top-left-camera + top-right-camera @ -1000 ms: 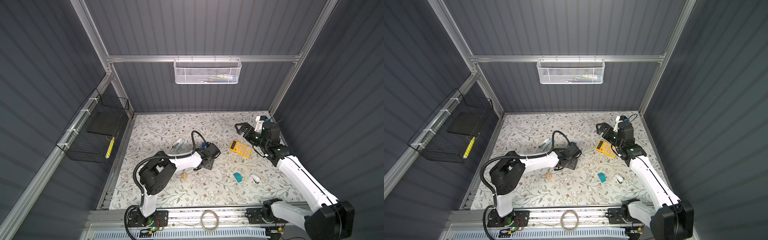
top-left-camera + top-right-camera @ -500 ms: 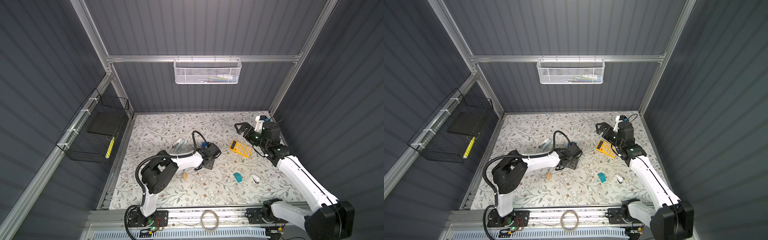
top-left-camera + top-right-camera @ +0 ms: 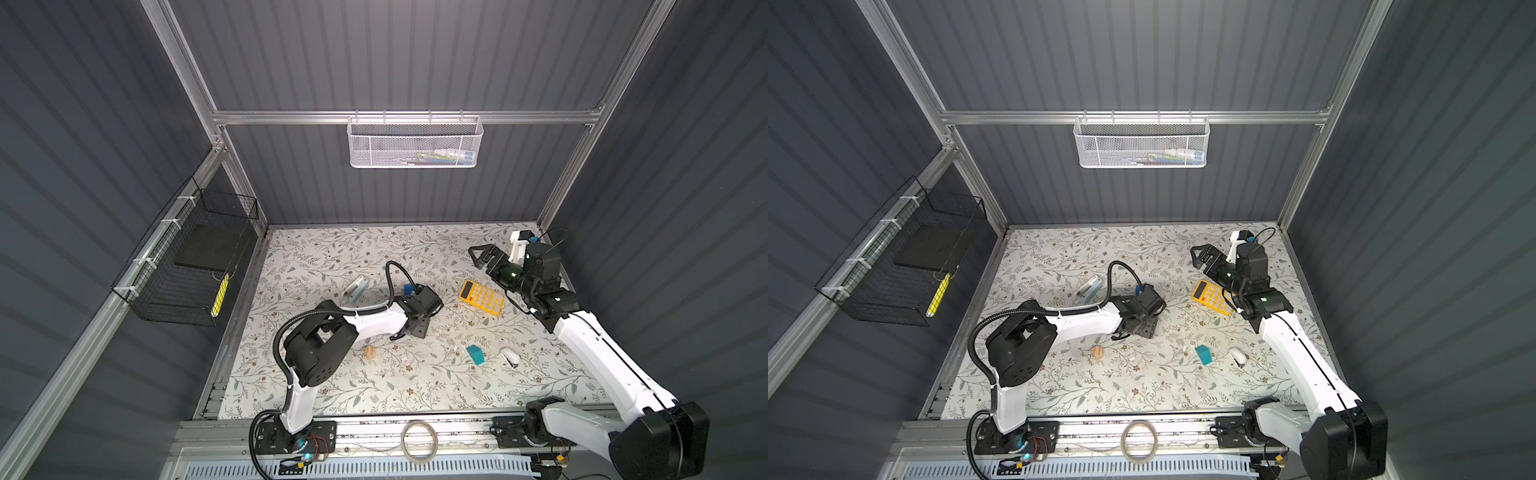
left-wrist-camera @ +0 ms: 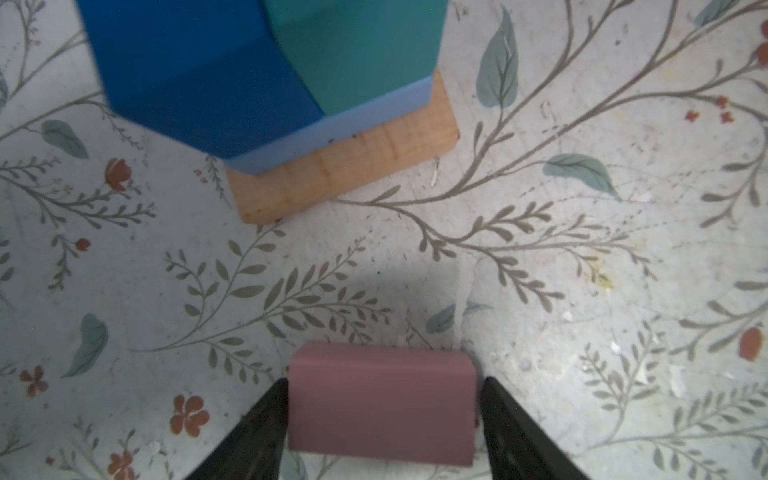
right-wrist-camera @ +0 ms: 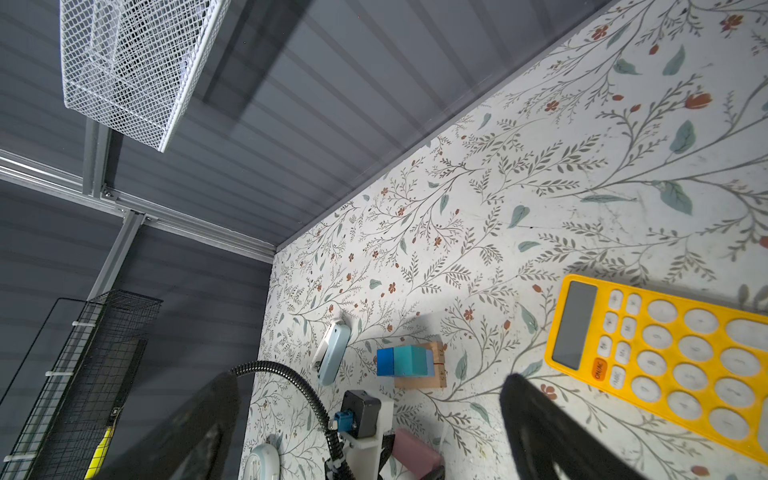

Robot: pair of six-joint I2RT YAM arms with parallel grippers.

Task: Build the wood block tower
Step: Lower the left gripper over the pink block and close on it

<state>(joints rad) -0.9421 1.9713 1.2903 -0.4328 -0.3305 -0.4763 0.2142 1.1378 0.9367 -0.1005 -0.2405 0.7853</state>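
Observation:
The wood block tower (image 5: 409, 361) stands mid-table: a tan base (image 4: 353, 166), a light blue layer (image 4: 374, 108), then a dark blue block (image 4: 199, 75) and a teal block (image 4: 353, 50) side by side. My left gripper (image 4: 385, 378) (image 3: 417, 328) is low beside it, part open around a pink block (image 4: 382, 407), with a finger at each of its two ends. Whether the pink block is off the table I cannot tell. A loose teal block (image 3: 475, 354) and a small tan piece (image 3: 370, 352) lie nearer the front. My right gripper (image 5: 368, 376) (image 3: 484, 257) hangs open and empty at the back right.
A yellow calculator (image 3: 482, 297) lies under the right arm. A pale blue stapler (image 3: 356, 289) is to the left of the tower, and a small white object (image 3: 509, 357) sits beside the loose teal block. A white mesh basket (image 3: 415, 141) hangs on the back wall and a black wire basket (image 3: 191, 266) on the left wall.
The left arm's elbow has drifted slightly to the right while its gripper stays almost in place at the pink block. The right arm has not moved.

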